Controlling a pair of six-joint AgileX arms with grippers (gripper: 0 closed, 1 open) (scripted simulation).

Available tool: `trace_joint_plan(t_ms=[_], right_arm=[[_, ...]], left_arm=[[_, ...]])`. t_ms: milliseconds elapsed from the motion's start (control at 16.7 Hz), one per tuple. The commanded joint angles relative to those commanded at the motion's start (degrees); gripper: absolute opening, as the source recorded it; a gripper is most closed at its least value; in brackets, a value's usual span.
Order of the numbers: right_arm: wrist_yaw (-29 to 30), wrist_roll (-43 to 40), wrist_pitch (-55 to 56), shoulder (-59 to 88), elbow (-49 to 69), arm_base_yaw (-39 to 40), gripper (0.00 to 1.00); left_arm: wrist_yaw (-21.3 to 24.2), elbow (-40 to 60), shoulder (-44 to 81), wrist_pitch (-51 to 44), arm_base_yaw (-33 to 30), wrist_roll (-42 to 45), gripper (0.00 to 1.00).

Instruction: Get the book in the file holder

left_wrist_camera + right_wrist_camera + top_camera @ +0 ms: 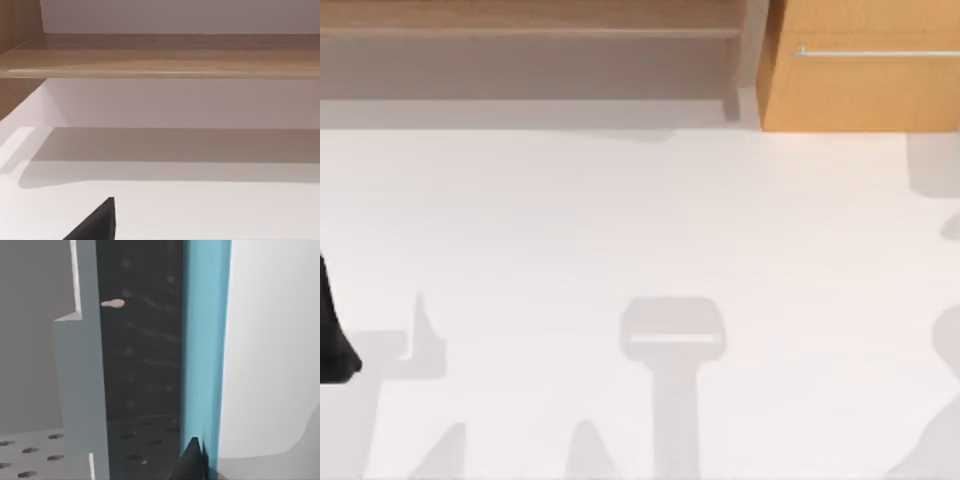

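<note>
The book's light teal-blue band (pixel 205 340) runs upright through the right wrist view, with a white face (pixel 270 330) beside it. Right next to the band stands the file holder: a dark panel (pixel 142 350), a grey stepped divider (pixel 82 380) and a perforated grey floor (pixel 30 455). A black tip of my right gripper (pixel 192 462) lies against the low end of the teal band. I cannot tell whether the book rests inside the holder or just beside it. My left arm (pixel 332 340) is parked at the table's left edge, and its gripper (pixel 95 222) hangs above bare table.
A wooden shelf (pixel 530 30) runs along the back left of the white table (pixel 640 230), and it also faces the left wrist view (pixel 165 55). An orange-wood cabinet (pixel 860 90) with a silver handle (pixel 880 52) stands at the back right.
</note>
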Motion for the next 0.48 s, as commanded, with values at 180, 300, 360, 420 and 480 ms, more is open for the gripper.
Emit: trace_joint_plan(t_ms=[180, 300, 360, 420, 480], right_arm=[[0.88, 0.27, -0.39, 2.57, 3.28, 0.99, 0.00], [1.55, 0.49, -0.70, 4.58, 5.27, 1.36, 0.00], [1.72, 0.54, -0.78, 5.02, 5.68, 1.38, 0.00], [1.73, 0.54, -0.79, 5.03, 5.69, 1.38, 0.00], [1.73, 0.54, -0.79, 5.03, 5.69, 1.38, 0.00]], left_arm=[[0.00, 0.00, 0.00, 0.00, 0.00, 0.00, 1.00], [0.00, 0.00, 0.00, 0.00, 0.00, 0.00, 1.00], [0.00, 0.00, 0.00, 0.00, 0.00, 0.00, 1.00], [0.00, 0.00, 0.00, 0.00, 0.00, 0.00, 1.00], [0.00, 0.00, 0.00, 0.00, 0.00, 0.00, 1.00]])
